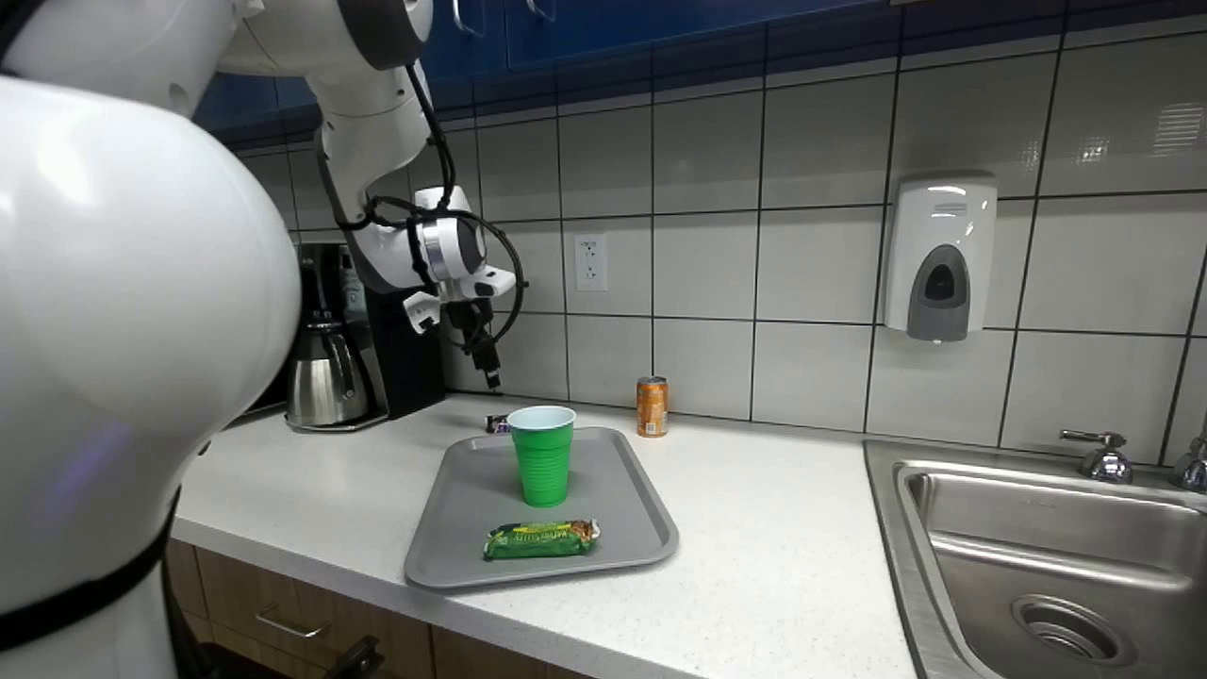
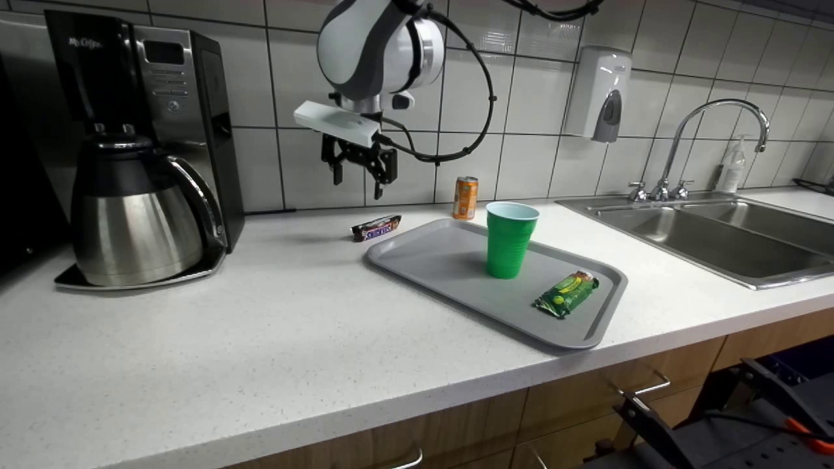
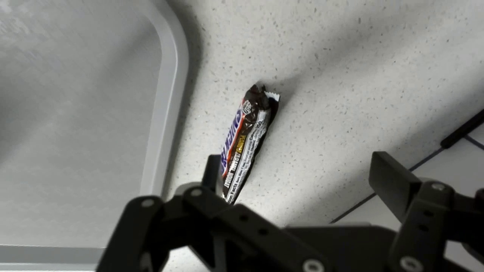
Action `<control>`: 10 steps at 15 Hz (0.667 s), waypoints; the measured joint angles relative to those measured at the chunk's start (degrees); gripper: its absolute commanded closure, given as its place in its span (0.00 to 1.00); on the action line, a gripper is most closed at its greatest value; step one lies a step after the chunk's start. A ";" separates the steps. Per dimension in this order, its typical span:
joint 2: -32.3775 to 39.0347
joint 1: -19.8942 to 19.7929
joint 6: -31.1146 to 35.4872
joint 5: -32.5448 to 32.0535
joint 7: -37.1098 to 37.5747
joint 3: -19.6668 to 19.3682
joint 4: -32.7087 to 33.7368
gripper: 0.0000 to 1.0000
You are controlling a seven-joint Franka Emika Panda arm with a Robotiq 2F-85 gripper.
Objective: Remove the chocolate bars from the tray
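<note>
Under the spread, empty end effector (image 2: pixel 358 185), the Snickers (image 2: pixel 376 228) lay off the tray (image 2: pixel 443 260), presumably as asked; the green bar (image 2: pixel 567 294), farther away, likely awaited removal.

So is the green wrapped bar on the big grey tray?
On: both exterior views show the green wrapped bar on the grey tray, inside its rim.

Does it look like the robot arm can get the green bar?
Probably yes. The gripper is open, and nothing lies on top of the green bar. The cup stands near it on the tray, so the gripper might need to pass over or around that.
</note>
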 measured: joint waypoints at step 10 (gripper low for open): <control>-6.78 -2.20 -0.01 6.31 -10.43 3.60 -8.98 0.00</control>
